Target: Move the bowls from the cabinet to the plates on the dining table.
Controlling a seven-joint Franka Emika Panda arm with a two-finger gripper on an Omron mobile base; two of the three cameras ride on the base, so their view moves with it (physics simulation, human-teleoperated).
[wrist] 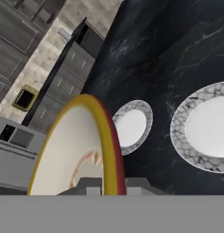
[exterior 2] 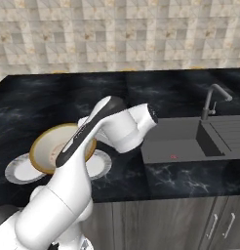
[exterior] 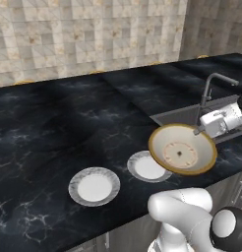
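Your dining table (exterior: 54, 123) fills the frame, black marble top, sink (exterior: 184, 114) and tap (exterior: 211, 83) at upper right. Two plates sit near the front edge: one (exterior: 94, 186) lower left of centre, one (exterior: 146, 166) at centre. The cream bowl (exterior: 182, 149) hangs tilted, just right of and partly overlapping the centre plate, not resting on it. Your gripper (exterior: 197, 130) has its fingers clamped on the bowl's upper right rim. Judgement: shift left and level it. Open tabletop surrounds both plates; mind the sink edge behind.
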